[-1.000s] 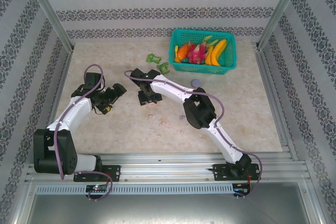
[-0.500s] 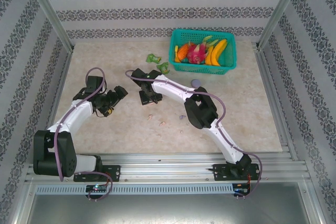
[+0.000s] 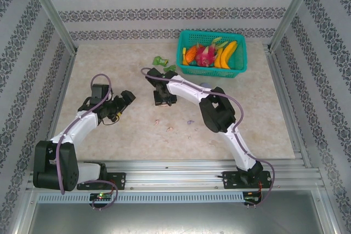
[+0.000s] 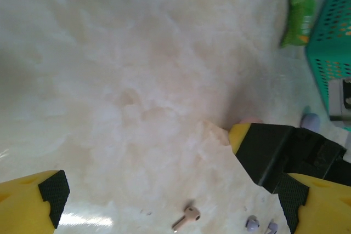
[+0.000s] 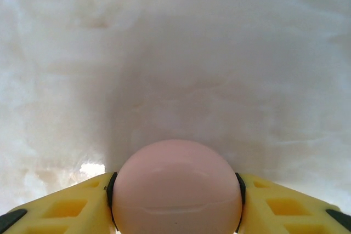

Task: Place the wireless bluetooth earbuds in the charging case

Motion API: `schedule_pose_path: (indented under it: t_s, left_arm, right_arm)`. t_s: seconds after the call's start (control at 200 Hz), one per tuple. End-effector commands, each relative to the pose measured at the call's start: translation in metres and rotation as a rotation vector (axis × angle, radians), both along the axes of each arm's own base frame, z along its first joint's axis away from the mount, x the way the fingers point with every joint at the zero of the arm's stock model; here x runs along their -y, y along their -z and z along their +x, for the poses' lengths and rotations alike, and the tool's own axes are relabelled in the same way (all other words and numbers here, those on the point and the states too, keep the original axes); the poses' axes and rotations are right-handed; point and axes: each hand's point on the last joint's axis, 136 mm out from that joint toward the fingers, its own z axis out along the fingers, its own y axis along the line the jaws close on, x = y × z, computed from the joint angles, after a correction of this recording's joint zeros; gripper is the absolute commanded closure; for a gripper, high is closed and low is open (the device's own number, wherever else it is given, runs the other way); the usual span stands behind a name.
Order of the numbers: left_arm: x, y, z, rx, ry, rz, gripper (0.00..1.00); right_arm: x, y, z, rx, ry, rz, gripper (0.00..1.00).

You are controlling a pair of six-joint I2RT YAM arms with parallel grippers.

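Right wrist view: the right claw (image 5: pixel 175 193) pinches a pink case (image 5: pixel 176 171) from both sides over the surface (image 5: pixel 175 53). The left claw (image 4: pixel 145 165) gapes empty; a pink earbud (image 4: pixel 187 216) and two purple earbuds (image 4: pixel 252 223) lie loose on the surface nearby.

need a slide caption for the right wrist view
Right tool clamped on a round pale pink plastic case, marbled beige table behind it.

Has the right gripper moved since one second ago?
Yes. The right gripper, gripping the pale pink round case, shifted right, closer to the teal plastic basket.
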Motion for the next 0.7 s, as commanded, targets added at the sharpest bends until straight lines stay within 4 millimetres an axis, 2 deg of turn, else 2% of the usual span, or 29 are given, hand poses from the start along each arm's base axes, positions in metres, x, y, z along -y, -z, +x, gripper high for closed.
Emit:
schedule_pose_path:
  t_s: [0.0,0.255,0.405,0.54,0.699]
  left_arm:
    - [0.02,-0.022,0.019,0.173,0.052,-0.036,0.0]
    - [0.058,-0.03,0.042,0.339,0.15,-0.048,0.0]
    - [0.08,-0.031,0.051,0.401,0.207,-0.031,0.0]
    - [0.099,-0.029,0.051,0.431,0.257,-0.029,0.0]
    - [0.111,-0.024,0.048,0.448,0.274,-0.019,0.0]
  right_arm:
    - [0.004,-0.035,0.012,0.055,0.092,0.07,0.5]
    - [0.014,-0.063,0.033,0.052,0.257,0.194,0.49]
    - [0.017,-0.069,0.039,0.031,0.344,0.257,0.49]
    - [0.018,-0.076,0.045,0.02,0.41,0.317,0.49]
    - [0.016,-0.083,0.05,0.004,0.469,0.384,0.49]
